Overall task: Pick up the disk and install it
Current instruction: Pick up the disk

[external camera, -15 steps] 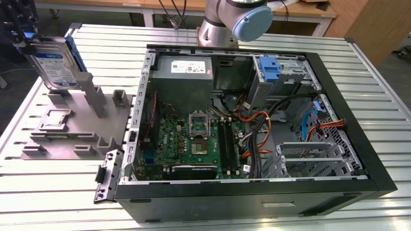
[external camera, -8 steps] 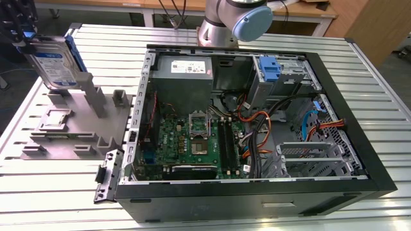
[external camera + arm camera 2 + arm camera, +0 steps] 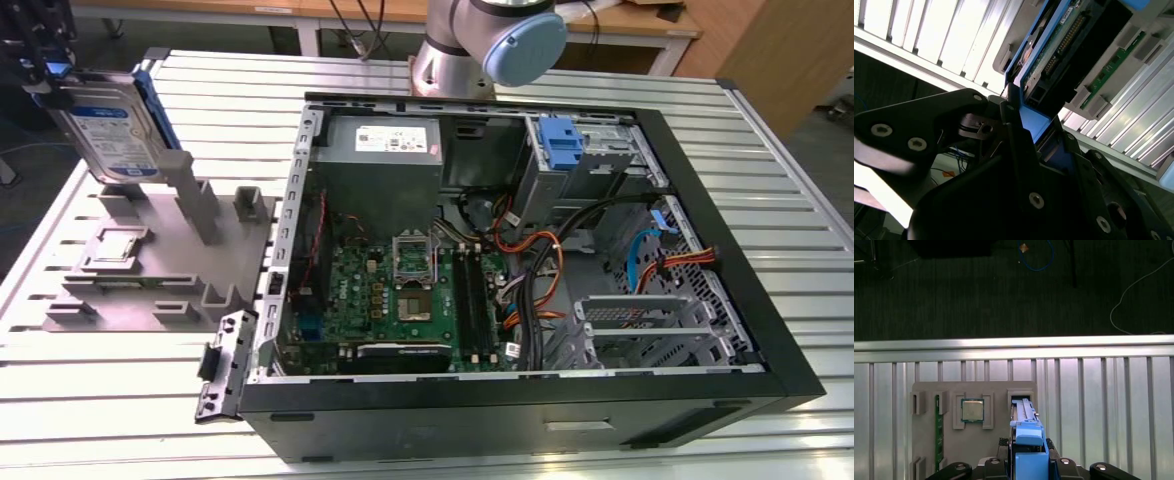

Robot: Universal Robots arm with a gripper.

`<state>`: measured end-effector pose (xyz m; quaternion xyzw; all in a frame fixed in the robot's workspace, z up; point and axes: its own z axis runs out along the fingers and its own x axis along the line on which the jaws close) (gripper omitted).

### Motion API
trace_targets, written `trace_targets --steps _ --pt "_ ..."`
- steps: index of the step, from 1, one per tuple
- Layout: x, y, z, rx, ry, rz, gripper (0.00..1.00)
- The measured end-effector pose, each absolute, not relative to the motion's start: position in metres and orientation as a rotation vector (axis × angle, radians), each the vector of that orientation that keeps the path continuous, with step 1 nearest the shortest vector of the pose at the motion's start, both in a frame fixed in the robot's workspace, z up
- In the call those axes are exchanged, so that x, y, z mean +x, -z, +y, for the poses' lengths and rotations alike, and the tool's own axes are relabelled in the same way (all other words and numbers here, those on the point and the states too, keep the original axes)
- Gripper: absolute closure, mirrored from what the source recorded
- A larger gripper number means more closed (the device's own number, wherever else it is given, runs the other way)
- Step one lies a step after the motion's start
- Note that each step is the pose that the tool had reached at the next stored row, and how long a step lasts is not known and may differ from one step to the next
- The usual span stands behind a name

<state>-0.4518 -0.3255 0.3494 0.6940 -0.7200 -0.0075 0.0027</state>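
The disk (image 3: 114, 125), a silver-grey drive with a white-and-blue label and blue side rails, hangs upright at the exterior view's far left, just above the grey holder (image 3: 147, 260). My gripper (image 3: 51, 85) is shut on its upper edge. In the first wrist view the disk's blue rail (image 3: 1026, 435) runs edge-on between the dark fingers (image 3: 1004, 467), over the holder's slot (image 3: 1021, 396). The second wrist view looks along the disk's underside (image 3: 1064, 45), with its green board and connector, and the blue rail (image 3: 1031, 120) is clamped in the jaws.
The open computer case (image 3: 534, 395) lies at the exterior view's right, with a motherboard (image 3: 400, 285), loose cables and a blue bracket (image 3: 561, 140) in its far bay. The holder also carries a square chip (image 3: 972, 410) and a green memory stick (image 3: 939, 432). The arm's base (image 3: 481, 45) stands behind the case.
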Motion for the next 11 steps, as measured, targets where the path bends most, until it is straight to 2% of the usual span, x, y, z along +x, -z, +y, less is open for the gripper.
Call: trace_targets --steps 11 --pt "-0.4518 -0.3531 -0.3255 2.176 0.023 -2.258 0.64"
